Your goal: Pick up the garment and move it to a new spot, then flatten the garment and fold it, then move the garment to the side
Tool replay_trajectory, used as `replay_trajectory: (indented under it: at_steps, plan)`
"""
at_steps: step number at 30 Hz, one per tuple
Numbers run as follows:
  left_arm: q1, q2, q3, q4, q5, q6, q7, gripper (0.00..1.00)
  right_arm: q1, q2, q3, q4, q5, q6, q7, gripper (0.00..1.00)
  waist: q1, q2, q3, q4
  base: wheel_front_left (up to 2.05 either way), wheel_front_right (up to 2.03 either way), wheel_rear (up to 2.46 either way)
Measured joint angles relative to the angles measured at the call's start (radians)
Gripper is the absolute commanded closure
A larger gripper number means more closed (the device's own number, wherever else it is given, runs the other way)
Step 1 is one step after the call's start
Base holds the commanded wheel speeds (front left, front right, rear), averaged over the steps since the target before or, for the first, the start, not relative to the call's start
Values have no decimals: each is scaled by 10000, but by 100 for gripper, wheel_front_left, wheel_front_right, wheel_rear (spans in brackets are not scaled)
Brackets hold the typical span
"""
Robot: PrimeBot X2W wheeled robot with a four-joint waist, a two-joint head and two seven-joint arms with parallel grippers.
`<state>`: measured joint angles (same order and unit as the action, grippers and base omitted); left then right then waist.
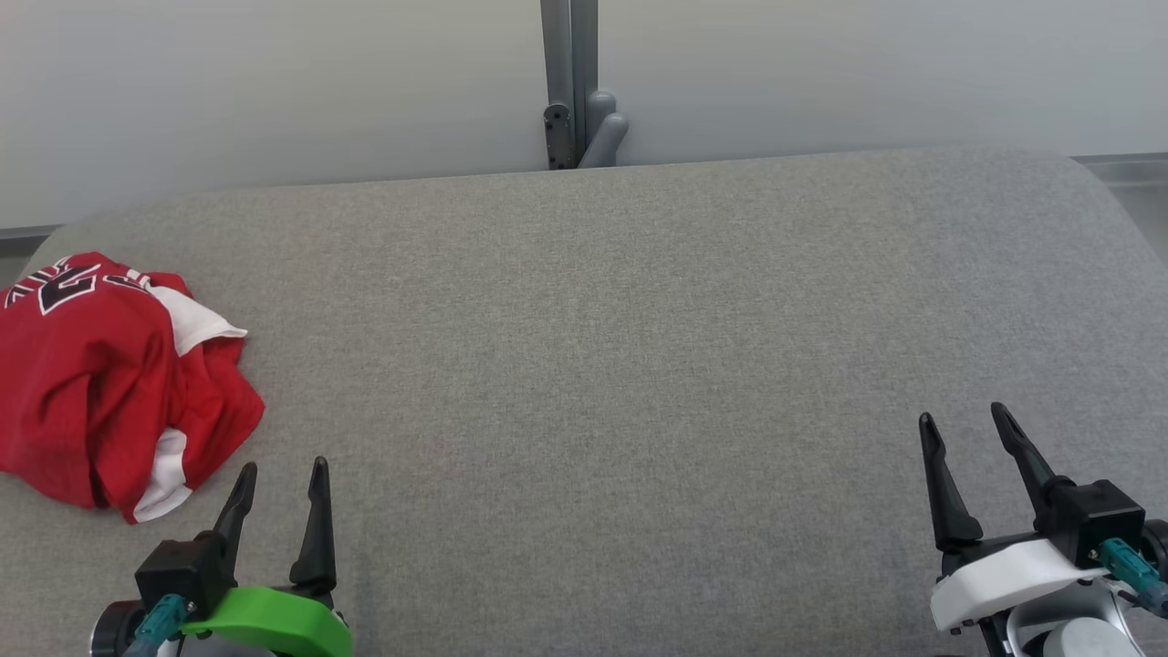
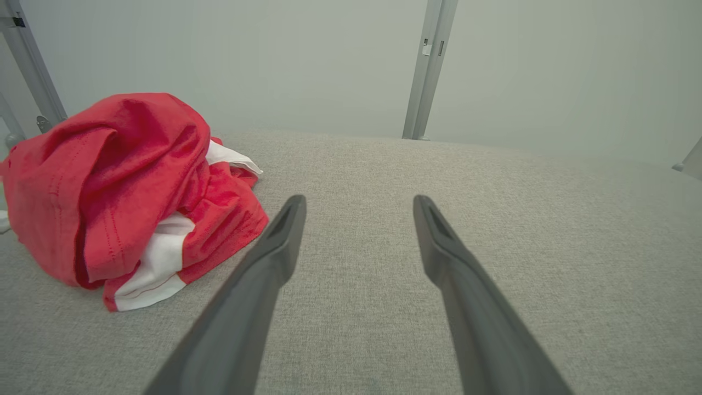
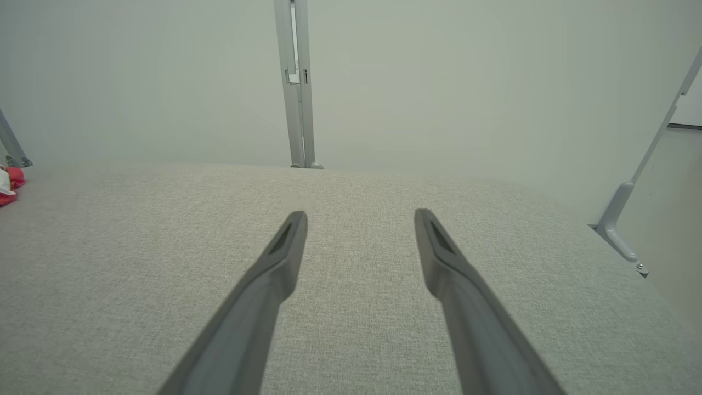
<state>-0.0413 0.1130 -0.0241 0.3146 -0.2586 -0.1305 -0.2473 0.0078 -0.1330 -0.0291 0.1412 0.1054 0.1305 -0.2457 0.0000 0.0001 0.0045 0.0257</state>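
Note:
A crumpled red garment [image 1: 100,383] with white trim and a black-and-white print lies in a heap at the far left of the grey padded surface [image 1: 602,365]. In the left wrist view the garment [image 2: 120,186] bulks up to the left of the fingers. My left gripper [image 1: 281,467] stands open just right of and nearer than the heap, apart from it, with nothing between its fingers [image 2: 285,230]. My right gripper [image 1: 965,420] is open far to the right, also holding nothing. A red scrap of the garment [image 3: 10,184] peeks in at the left edge of the right wrist view.
A grey metal post [image 1: 570,82] with a bracket rises behind the surface's far edge against a pale wall. Another grey bracket [image 3: 620,230] stands off the right side. The surface rounds off at its far corners.

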Motion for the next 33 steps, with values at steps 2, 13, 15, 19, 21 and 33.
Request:
replay_trajectory:
  at_steps: [2,13,15,19,21,33]
  plan:
    - [6,2,25,17,98,0,-19,0,15,-42,21,46,-42,0,-31,0,0,0,-1,15,0,0,0]
    - [80,8,132,81,479,0,-169,0,38,-115,121,155,-502,2,-169,0,0,0,-22,36,0,0,0]
    - [80,6,132,96,437,0,-169,0,38,-117,142,171,-500,2,-169,0,0,0,-20,36,0,0,0]
    - [79,2,148,109,393,0,-169,0,38,-117,171,224,-468,2,-169,0,0,0,-20,27,0,0,0]
    - [79,2,151,115,393,0,-169,0,38,-121,173,251,-453,2,-169,0,0,0,-21,29,0,0,0]
    - [-55,-36,40,119,362,-2,-169,0,188,-107,199,240,-393,2,-171,0,0,0,-45,592,0,0,0]
